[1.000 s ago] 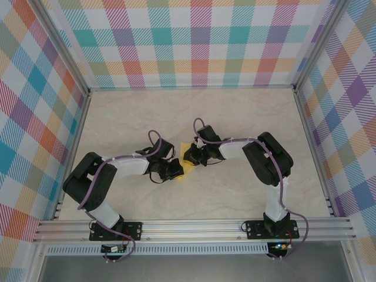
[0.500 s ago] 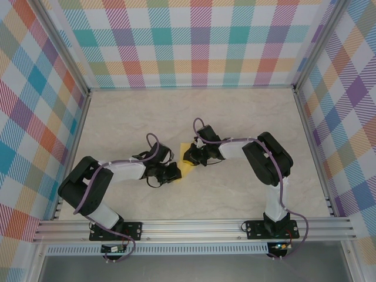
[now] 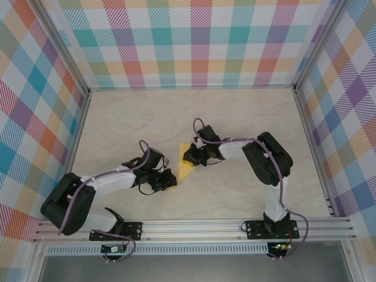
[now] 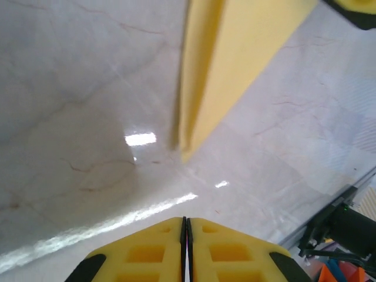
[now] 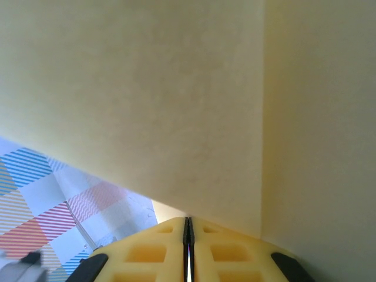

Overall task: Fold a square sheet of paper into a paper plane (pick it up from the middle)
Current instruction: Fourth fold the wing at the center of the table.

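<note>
In the middle of the top view, the folded yellow paper (image 3: 187, 168) lay on the marbled tabletop (image 3: 247, 117) between the two arms. The right gripper (image 3: 189, 157) was closed at the paper's right side, and the paper spread across the right wrist view (image 5: 147, 88) above the closed fingertips. The left gripper (image 3: 168, 183), just lower left of the paper, was closed on nothing; in its wrist view its pads (image 4: 153, 247) met at the bottom, apart from the paper's narrow tip.
</note>
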`<act>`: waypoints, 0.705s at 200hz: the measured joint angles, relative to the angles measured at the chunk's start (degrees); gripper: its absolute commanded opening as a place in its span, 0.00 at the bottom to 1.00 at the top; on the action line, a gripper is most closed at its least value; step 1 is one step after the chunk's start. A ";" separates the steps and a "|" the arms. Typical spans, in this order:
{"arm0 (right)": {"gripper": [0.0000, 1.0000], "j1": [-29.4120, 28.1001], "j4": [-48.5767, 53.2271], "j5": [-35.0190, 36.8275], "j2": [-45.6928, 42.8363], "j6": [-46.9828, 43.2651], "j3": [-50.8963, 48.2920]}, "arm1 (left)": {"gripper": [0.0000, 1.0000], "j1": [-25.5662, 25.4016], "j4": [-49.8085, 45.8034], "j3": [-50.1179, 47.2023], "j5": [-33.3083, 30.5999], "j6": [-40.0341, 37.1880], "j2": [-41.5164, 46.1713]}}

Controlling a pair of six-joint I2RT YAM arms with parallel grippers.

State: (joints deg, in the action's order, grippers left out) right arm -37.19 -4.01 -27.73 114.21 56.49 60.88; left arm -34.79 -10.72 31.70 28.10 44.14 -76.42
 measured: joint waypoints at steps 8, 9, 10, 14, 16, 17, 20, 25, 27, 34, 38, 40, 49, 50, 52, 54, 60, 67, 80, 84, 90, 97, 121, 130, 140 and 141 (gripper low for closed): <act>0.12 0.00 0.00 0.00 0.00 0.00 0.00 | 0.13 0.07 -0.68 0.35 -0.74 0.22 1.53; 0.12 0.00 0.00 0.00 -0.02 0.00 0.00 | 0.13 0.09 -0.87 0.44 -0.90 0.31 1.75; 0.12 0.00 0.00 0.00 0.00 0.00 0.00 | 0.13 0.09 -0.94 0.48 -0.96 0.35 1.86; 0.12 0.00 0.00 0.00 0.00 0.00 0.00 | 0.14 0.13 -1.31 0.83 -1.36 0.52 2.49; 0.12 0.00 0.00 0.00 0.00 0.00 0.00 | 0.14 0.20 -1.44 1.03 -1.62 0.74 2.75; 0.12 0.00 0.00 0.00 0.00 0.00 0.00 | 0.14 0.24 -1.49 1.16 -1.79 0.90 2.93; 0.12 0.00 0.00 0.00 -0.02 0.00 0.00 | 0.15 0.35 -1.51 1.40 -2.05 1.03 3.23; 0.12 0.00 0.00 0.00 0.00 0.00 0.00 | 0.15 0.42 -1.55 1.99 -2.58 1.44 3.61; 0.12 0.00 0.00 -0.02 -0.02 0.00 0.00 | 0.15 0.44 -1.55 2.23 -2.75 1.49 3.72; 0.12 0.00 0.00 -0.02 0.00 0.00 0.00 | 0.15 0.48 -1.29 3.17 -3.37 1.79 3.74; 0.12 0.00 0.00 -0.02 -0.02 0.00 0.00 | 0.15 0.52 -1.09 3.72 -3.69 2.03 3.63; 0.12 0.00 0.00 -0.02 0.00 0.00 0.00 | 0.15 0.55 -0.96 4.00 -3.76 2.16 3.54; 0.12 0.00 0.00 -0.02 0.00 0.00 0.00 | 0.14 0.59 -0.22 5.20 -4.02 2.69 2.80; 0.12 0.00 0.00 -0.02 0.00 0.00 0.00 | 0.14 0.59 -0.02 5.38 -4.04 2.80 2.64; 0.12 0.00 0.00 -0.02 0.00 0.00 0.00 | 0.14 0.59 0.22 5.64 -4.11 2.89 2.45; 0.12 0.00 0.00 -0.02 0.00 0.00 0.00 | 0.14 0.59 0.46 5.90 -4.20 2.99 2.12; 0.12 0.00 0.00 -0.02 0.00 0.00 0.00 | 0.13 0.59 1.27 6.62 -4.20 3.28 1.20; 0.12 0.00 0.00 -0.02 0.00 0.00 0.00 | 0.12 0.59 2.51 7.30 -4.22 3.56 -0.26; 0.12 0.00 0.00 -0.04 -0.02 0.00 0.00 | 0.12 0.59 4.79 7.91 -4.20 4.39 -3.15; 0.12 0.00 0.02 -0.07 0.00 0.00 0.00 | 0.12 0.59 5.33 7.91 -4.20 4.59 -3.91; 0.12 0.00 0.02 -0.07 -0.02 0.00 0.00 | 0.11 0.59 6.14 7.89 -4.20 4.76 -5.18; 0.12 0.00 0.02 -0.09 0.00 0.00 0.00 | 0.11 0.59 6.82 7.89 -4.17 5.05 -6.51; 0.12 0.00 0.04 -0.15 -0.02 0.00 0.04 | 0.09 0.59 8.74 7.89 -4.22 5.77 -10.25; 0.12 0.00 0.13 -0.15 0.00 0.00 0.09 | 0.08 0.59 9.60 7.89 -4.39 5.81 -11.41; 0.12 0.00 0.20 -0.15 0.00 0.00 0.11 | 0.07 0.59 10.03 7.91 -4.92 5.79 -12.41; 0.12 0.00 0.20 -0.15 0.00 0.00 0.11 | 0.07 0.59 10.05 7.91 -4.96 5.79 -12.48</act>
State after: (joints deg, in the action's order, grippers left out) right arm -37.19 -3.81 -27.88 114.21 56.49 60.99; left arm -34.20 -0.67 39.62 23.14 49.93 -88.90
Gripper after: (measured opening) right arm 0.118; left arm 0.083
